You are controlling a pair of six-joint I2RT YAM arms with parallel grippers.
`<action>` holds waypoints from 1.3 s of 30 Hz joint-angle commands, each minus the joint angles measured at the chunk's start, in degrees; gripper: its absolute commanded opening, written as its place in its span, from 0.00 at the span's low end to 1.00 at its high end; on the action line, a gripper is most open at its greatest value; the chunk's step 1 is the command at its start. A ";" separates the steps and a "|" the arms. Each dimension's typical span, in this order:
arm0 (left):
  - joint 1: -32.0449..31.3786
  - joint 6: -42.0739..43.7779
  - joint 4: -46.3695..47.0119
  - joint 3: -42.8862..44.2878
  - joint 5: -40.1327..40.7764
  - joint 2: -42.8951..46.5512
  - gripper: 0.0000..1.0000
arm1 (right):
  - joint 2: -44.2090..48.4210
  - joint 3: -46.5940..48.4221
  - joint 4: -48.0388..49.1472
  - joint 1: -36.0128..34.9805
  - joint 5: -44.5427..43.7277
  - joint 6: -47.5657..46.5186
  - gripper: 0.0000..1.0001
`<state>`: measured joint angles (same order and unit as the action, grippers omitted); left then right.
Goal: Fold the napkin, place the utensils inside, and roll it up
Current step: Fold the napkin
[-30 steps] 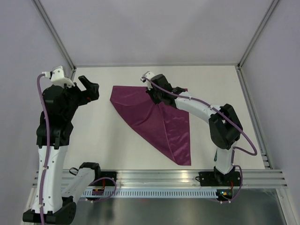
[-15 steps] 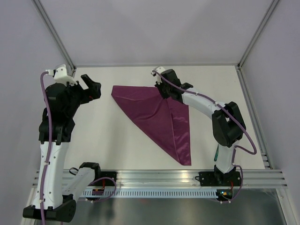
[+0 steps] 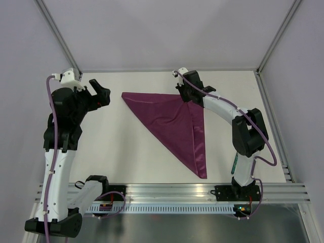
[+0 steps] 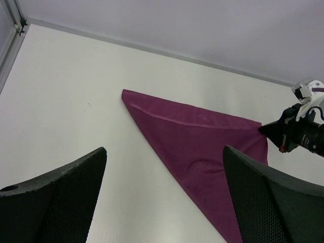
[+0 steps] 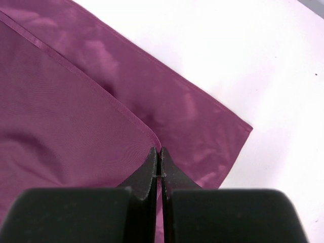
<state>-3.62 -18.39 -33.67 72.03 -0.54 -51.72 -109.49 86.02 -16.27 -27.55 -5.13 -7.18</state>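
The large square magenta-purple cloth napkin (image 3: 177, 121) lies on the white worktop (image 3: 126, 152), doubled into a triangle. Its long fold runs from 10 o'clock to 5 o'clock and its square corner sits at 1 o'clock. The right tool (image 5: 158, 157) is pinched together on the top layer's corner there, probably to lay it over the lower corner, which pokes out just beyond. The left tool (image 3: 101, 92) hangs at 9 o'clock, well apart from the cloth, its fingers spread wide and holding nothing.
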 commanded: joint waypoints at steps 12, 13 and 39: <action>0.10 0.02 2.29 -0.22 -1.84 -1.01 1.00 | -3.18 4.16 2.03 4.26 -0.50 -1.52 0.01; 0.10 0.02 2.38 -0.22 -1.84 -1.01 1.00 | -3.44 4.16 2.21 4.43 -0.41 -1.43 0.01; 0.10 -1.03 3.08 -0.84 -2.63 -1.98 1.00 | -7.22 6.97 2.12 9.71 -0.15 -1.87 0.00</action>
<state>-3.62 -18.44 -32.45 71.13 -1.85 -53.60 -116.27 90.80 -15.18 -18.39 -4.84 -8.45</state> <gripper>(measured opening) 0.994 0.011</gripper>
